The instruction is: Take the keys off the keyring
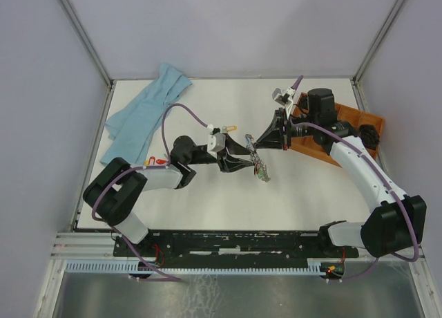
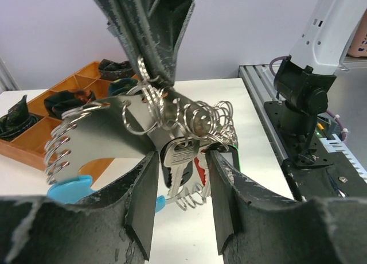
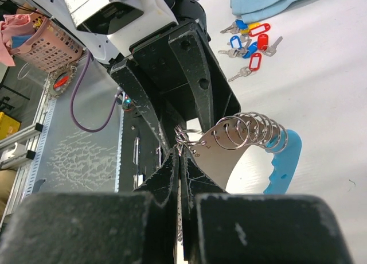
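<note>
A few keys hang on the keyring (image 2: pixel 198 117) my right gripper (image 3: pixel 179 152) pinches, more loose keys (image 3: pixel 248 40) lie off it, and I cannot tell if my left gripper (image 2: pixel 182 160) squeezes any.

White shells (image 1: pixel 359 162) and black joints (image 1: pixel 183 151) — looping purple cables (image 1: pixel 164 124), rough matte-black claw fingers (image 2: pixel 143 201).

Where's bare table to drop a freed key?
Bare: the table strip between the keyring and the near edge; the far strip between blue cloth and right arm. Crowded: centre, where left gripper and right gripper meet, and loose tagged keys beside the cloth.
</note>
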`<state>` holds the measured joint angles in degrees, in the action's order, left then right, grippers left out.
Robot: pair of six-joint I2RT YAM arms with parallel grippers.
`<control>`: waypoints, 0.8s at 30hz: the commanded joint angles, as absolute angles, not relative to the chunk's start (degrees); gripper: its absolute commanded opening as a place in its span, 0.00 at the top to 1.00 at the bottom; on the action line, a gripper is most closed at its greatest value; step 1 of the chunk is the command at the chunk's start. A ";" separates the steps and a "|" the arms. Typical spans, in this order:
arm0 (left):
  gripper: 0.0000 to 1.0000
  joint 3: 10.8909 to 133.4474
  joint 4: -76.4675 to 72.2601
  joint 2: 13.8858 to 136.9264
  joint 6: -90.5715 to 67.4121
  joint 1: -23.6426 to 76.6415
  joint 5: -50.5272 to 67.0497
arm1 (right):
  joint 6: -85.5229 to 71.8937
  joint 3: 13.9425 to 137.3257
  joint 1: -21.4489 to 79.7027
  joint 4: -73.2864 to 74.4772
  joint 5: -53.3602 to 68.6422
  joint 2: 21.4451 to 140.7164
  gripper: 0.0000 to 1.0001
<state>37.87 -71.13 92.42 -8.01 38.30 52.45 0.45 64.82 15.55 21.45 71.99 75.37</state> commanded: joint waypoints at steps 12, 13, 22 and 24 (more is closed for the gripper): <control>0.71 37.64 -76.38 90.50 -9.18 40.05 50.80 | 0.35 67.46 16.25 18.28 74.53 73.56 0.99; 0.73 37.55 -75.52 90.36 -8.60 40.07 50.75 | 0.35 67.48 16.21 18.28 74.52 73.56 0.99; 0.66 37.12 -65.47 87.37 -4.21 39.91 50.89 | 0.35 67.43 16.43 18.26 74.71 73.56 0.99; 0.65 37.41 -64.36 87.18 -4.01 39.80 51.21 | 0.35 67.50 16.48 18.28 74.71 73.56 0.99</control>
